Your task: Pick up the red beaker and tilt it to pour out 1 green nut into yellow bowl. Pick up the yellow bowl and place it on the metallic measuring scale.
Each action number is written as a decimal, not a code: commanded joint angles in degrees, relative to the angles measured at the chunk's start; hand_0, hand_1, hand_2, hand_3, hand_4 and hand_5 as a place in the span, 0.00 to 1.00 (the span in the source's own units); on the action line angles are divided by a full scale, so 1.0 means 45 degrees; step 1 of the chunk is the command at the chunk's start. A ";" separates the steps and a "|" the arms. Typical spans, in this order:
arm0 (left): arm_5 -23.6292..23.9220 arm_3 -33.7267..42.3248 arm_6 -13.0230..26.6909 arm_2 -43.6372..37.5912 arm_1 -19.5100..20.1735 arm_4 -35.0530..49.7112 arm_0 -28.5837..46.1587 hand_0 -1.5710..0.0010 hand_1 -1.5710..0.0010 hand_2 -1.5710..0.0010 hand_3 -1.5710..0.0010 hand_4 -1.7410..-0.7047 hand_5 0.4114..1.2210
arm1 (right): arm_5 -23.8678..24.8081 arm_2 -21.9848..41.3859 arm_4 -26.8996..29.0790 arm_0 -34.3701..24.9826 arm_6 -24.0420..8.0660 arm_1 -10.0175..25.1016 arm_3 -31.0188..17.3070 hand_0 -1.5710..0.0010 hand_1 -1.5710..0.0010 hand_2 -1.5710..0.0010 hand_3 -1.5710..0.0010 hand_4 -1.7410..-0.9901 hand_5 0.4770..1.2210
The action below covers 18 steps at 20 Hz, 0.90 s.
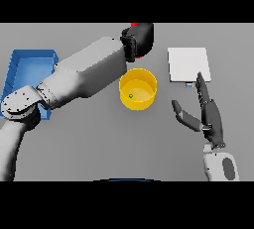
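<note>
A: Nearest?
B: Right robot hand [210, 116] at 4 o'clock — fingers straight, thumb spread, holding nothing; probably waiting for the bowl lift.
A: Centre?
B: Yellow bowl [138, 89] on the grey surface [99, 139], one green nut [131, 95] inside — pour looks done.
A: Farther?
B: Left robot hand [139, 39] at 12 o'clock, wrapped round the red beaker [134, 26], mostly hidden. Metallic measuring scale [188, 64] at 2 o'clock, bare. Blue tray [27, 63] at 9 o'clock.

The nut [131, 95] lies in the bowl [148, 80], tray [20, 64] far left, scale [188, 64] to the right.
</note>
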<state>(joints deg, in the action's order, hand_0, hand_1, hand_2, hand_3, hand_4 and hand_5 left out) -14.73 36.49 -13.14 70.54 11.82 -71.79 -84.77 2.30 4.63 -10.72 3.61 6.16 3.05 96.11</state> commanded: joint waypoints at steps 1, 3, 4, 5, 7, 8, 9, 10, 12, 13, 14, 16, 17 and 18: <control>0.0089 -0.0165 -0.0210 0.0037 0.0144 -0.0072 -0.0448 0.00 0.00 0.00 0.00 0.01 1.00 | -0.0019 -0.0018 0.0038 -0.0032 -0.0031 0.0025 0.0061 1.00 1.00 1.00 1.00 0.80 0.12; 0.0224 -0.0847 -0.0252 -0.0481 0.0410 0.0240 -0.1394 0.00 0.00 0.00 0.00 0.01 1.00 | 0.0083 0.0087 -0.0274 -0.0003 -0.0037 0.0088 0.0073 1.00 1.00 1.00 1.00 0.81 0.11; 0.0410 -0.1304 -0.0211 -0.0865 0.0549 0.0496 -0.1794 0.00 0.00 0.00 0.00 0.02 1.00 | -0.0022 0.0164 -0.0187 0.0075 0.0202 -0.0001 0.0002 1.00 1.00 1.00 1.00 0.81 0.10; 0.0733 -0.1625 -0.0191 -0.1167 0.0891 0.0694 -0.2047 0.00 0.00 0.00 0.00 0.02 1.00 | -0.0113 0.0120 -0.0068 0.0069 0.0262 0.0054 0.0062 1.00 1.00 1.00 1.00 0.81 0.10; 0.0745 -0.2645 0.0206 -0.2131 0.1118 0.1442 -0.2695 0.00 0.00 0.00 0.00 0.02 1.00 | -0.0174 0.0194 -0.0041 0.0069 0.0283 -0.0026 -0.0049 1.00 1.00 1.00 1.00 0.83 0.10; 0.0640 -0.3156 0.0566 -0.2733 0.1322 0.1934 -0.2967 0.00 0.00 0.00 0.00 0.02 1.00 | -0.0314 0.0152 0.0219 0.0013 0.0234 -0.0051 0.0063 1.00 1.00 1.00 1.00 0.85 0.11; 0.0504 -0.3878 0.0836 -0.3482 0.1468 0.2609 -0.3189 0.00 0.00 0.00 0.00 0.01 1.00 | -0.0319 0.0164 0.0165 0.0081 0.0396 0.0012 0.0076 1.00 1.00 1.00 1.00 0.85 0.12; 0.0210 -0.4411 0.1252 -0.4547 0.1784 0.3634 -0.3304 0.00 0.00 0.00 0.03 0.01 1.00 | -0.0434 0.0149 0.0215 0.0021 0.0428 0.0132 0.0074 1.00 1.00 1.00 1.00 0.85 0.13; -0.0011 -0.5378 0.1728 -0.6413 0.2623 0.5534 -0.3312 0.00 0.00 0.00 0.04 0.01 1.00 | -0.0459 0.0149 0.0216 -0.0188 0.0347 0.0143 -0.0138 1.00 1.00 1.00 1.00 0.85 0.14; 0.0023 -0.5803 0.1803 -0.7292 0.3032 0.6499 -0.3151 0.00 0.00 0.00 0.04 0.01 1.00 | -0.0447 0.0102 0.0274 -0.0344 0.0157 0.0147 -0.0190 1.00 1.00 1.00 1.00 0.83 0.14; 0.0104 -0.6173 0.1838 -0.8102 0.3399 0.7421 -0.2930 0.00 0.00 0.00 0.03 0.00 1.00 | -0.0489 0.0128 0.0317 -0.0395 0.0279 0.0105 -0.0283 1.00 1.00 1.00 1.00 0.83 0.14; 0.0541 -0.6763 0.1998 -0.9333 0.4133 0.8895 -0.2430 0.00 0.00 0.00 0.02 0.00 1.00 | -0.0471 0.0190 0.0205 -0.0431 0.0360 0.0124 -0.0351 1.00 1.00 1.00 1.00 0.83 0.16; 0.0827 -0.6932 0.2054 -0.9781 0.4432 0.9507 -0.2029 0.00 0.00 0.00 0.02 0.00 1.00 | -0.0498 0.0182 0.0218 -0.0496 0.0432 0.0139 -0.0449 1.00 1.00 1.00 1.00 0.82 0.17; 0.1160 -0.7090 0.2257 -1.0179 0.4651 1.0096 -0.1588 0.00 0.00 0.00 0.01 0.00 1.00 | -0.0397 0.0204 -0.0005 -0.0469 0.0449 0.0242 -0.0485 1.00 1.00 1.00 1.00 0.82 0.17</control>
<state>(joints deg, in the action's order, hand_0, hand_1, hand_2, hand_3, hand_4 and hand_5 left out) -9.66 4.53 -2.95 24.84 32.81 -26.28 -91.80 0.52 5.54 -10.75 1.52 8.16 4.15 93.92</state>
